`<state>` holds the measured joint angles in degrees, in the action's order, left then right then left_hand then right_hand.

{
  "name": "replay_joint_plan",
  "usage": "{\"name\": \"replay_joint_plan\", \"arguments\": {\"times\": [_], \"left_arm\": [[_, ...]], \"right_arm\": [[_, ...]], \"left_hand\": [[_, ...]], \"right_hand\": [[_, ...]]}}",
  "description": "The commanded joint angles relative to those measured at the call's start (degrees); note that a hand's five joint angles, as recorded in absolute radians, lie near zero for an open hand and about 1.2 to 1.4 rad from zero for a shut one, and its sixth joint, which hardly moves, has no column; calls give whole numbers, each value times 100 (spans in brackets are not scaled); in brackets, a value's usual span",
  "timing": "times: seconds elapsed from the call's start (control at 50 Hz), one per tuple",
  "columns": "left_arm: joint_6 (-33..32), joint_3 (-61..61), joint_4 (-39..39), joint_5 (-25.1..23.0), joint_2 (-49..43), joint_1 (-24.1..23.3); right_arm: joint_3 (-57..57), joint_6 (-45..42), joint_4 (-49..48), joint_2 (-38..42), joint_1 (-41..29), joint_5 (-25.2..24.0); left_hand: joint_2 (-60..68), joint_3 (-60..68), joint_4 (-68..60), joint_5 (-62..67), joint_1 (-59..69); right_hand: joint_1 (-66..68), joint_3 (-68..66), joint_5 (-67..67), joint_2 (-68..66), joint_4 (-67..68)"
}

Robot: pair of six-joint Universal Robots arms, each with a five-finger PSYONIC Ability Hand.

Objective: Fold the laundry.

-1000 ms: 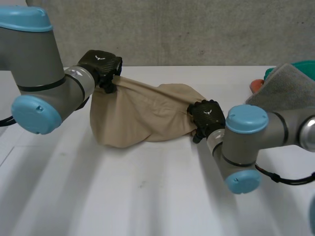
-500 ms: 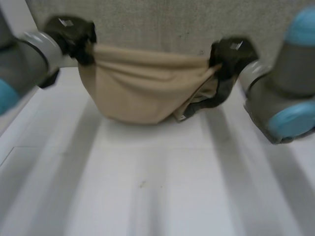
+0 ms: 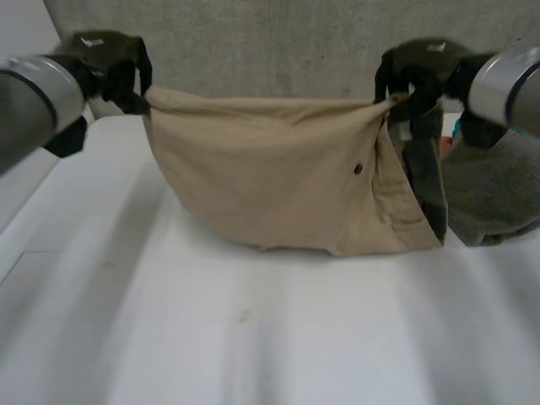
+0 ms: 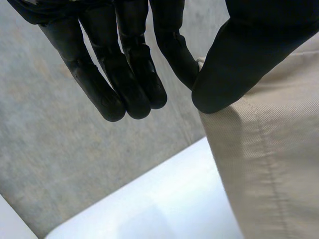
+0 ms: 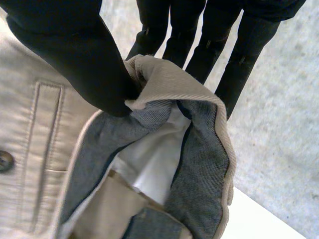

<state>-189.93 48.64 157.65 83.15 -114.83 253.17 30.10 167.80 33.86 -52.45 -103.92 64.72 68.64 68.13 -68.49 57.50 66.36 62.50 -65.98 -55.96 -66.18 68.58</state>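
White surface [image 3: 253, 337], tan garment [image 3: 270, 186] strung sideways between left hand [image 3: 110, 67] and right hand [image 3: 422, 72], fingers [image 4: 172, 45] pinching top corners; grey cloth [image 3: 489, 194] half hidden behind.

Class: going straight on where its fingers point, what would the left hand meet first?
Probably the grey wall above the white table; depth is unclear. The left hand pinches beige shorts alongside.

Head camera sitting between and behind arms, looking down across white table [image 3: 253, 337] toward grey wall [image 3: 270, 42], taking in whole scene from middle distance. Left wrist camera looking along left hand [image 4: 124, 74] palm, very near, facing wall. Right wrist camera looking along right hand [image 5: 75, 55] palm, equally near. All three sharing beige shorts [image 3: 270, 177], wall, table; each wrist view catching own end of shorts.
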Motion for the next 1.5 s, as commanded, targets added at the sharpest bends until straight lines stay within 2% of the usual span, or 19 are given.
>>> {"name": "replay_joint_plan", "arguments": {"times": [0.02, 0.12, 0.16, 0.2, 0.3, 0.42, 0.58, 0.64, 0.66, 0.72, 0.78, 0.88, 1.14, 1.2, 1.32, 1.34, 1.38, 1.42, 1.5], "left_arm": [[53, -1258, 1319, -299, -1138, -39], [588, -2244, 2541, 499, -1227, 57], [895, -2385, 2962, 859, -1069, 92], [1028, -2360, 3096, 905, -954, 75], [1020, -1746, 2667, 695, -550, -101], [844, 231, 2314, 563, -102, 4], [563, 2157, 2674, 335, -136, 119], [405, 2544, 2929, 36, -364, 102], [292, 2649, 3043, -61, -504, 93], [106, 2677, 3140, -114, -751, 58], [-96, 2589, 3088, -79, -945, 14], [-167, 2571, 2711, 17, -1138, -240], [-96, 2211, 2622, 474, -1622, -601], [-9, 2123, 2368, 439, -1666, -698], [413, 2062, 1946, 273, -1622, -953], [614, 2062, 1850, 194, -1578, -1014], [799, 2088, 1744, 106, -1499, -1076], [1002, 2123, 1603, 53, -1341, -1138], [1160, 2211, 1541, 123, -1016, -1059]], "right_arm": [[-214, -160, -2143, 692, -277, 584], [-628, 252, -4139, 719, -419, 1419], [-628, 585, -4849, 641, -419, 1604], [-523, 797, -4985, 544, -427, 1544], [109, 1281, -4626, 245, -366, 833], [1163, 1387, -3809, -28, -129, -433], [2684, 334, -2754, 42, 91, -1365], [3334, -650, -2490, 7, 74, -1541], [3571, -1201, -2376, -19, 82, -1594], [3784, -1863, -2182, -107, 21, -1594], [3810, -2147, -1910, -247, -181, -1454], [3837, -1735, -1716, -791, -427, -1033], [3898, -565, -1742, -2286, -884, -514], [3881, -336, -1751, -2445, -1007, -294], [3916, -257, -1725, -2586, -1078, -39], [3916, -257, -1716, -2594, -1078, 22], [3916, -257, -1716, -2586, -1069, 93], [3916, -266, -1716, -2559, -1051, 198], [3942, -274, -1698, -2542, -1034, 322]], "left_hand": [[1136, 1187, -1151, 1250, 1364], [1136, 1187, -1151, 1250, 1364], [1136, 1187, -1151, 1250, 1364], [1136, 1187, -1151, 1250, 1364], [1136, 1187, -1151, 1250, 1364], [1136, 1187, -1151, 1250, 1364], [1136, 1187, -1151, 1250, 1364], [-1845, -1794, 1830, -1731, -1617], [-3438, -3387, 3423, -3324, -3210], [-4830, -4779, 4815, -4716, -4602], [-5069, -5018, 5054, -4954, -4841], [-5438, -5387, 5423, -5324, -5210], [-5742, -5691, 5727, -5628, -5514], [-5441, -5390, 5426, -5327, -5213], [-3223, -3172, 3208, -3109, -2995], [-2236, -2185, 2222, -2122, -2008], [-1473, -1422, 1458, -1359, -1245], [942, 993, -957, 1056, 1170], [1136, 1187, -1151, 1250, 1364]], "right_hand": [[1750, -1402, -1404, -1382, 1142], [1750, -1402, -1404, -1382, 1142], [1750, -1402, -1404, -1382, 1142], [1750, -1402, -1404, -1382, 1142], [1750, -1402, -1404, -1382, 1142], [1750, -1402, -1404, -1382, 1142], [1750, -1402, -1404, -1382, 1142], [1750, -1402, -1404, -1382, 1142], [1750, -1402, -1404, -1382, 1142], [1750, -1402, -1404, -1382, 1142], [1750, -1402, -1404, -1382, 1142], [1750, -1402, -1404, -1382, 1142], [1750, -1402, -1404, -1382, 1142], [1750, -1402, -1404, -1382, 1142], [1750, -1402, -1404, -1382, 1142], [1750, -1402, -1404, -1382, 1142], [1750, -1402, -1404, -1382, 1142], [1750, -1402, -1404, -1382, 1142], [1750, -1402, -1404, -1382, 1142]]}}
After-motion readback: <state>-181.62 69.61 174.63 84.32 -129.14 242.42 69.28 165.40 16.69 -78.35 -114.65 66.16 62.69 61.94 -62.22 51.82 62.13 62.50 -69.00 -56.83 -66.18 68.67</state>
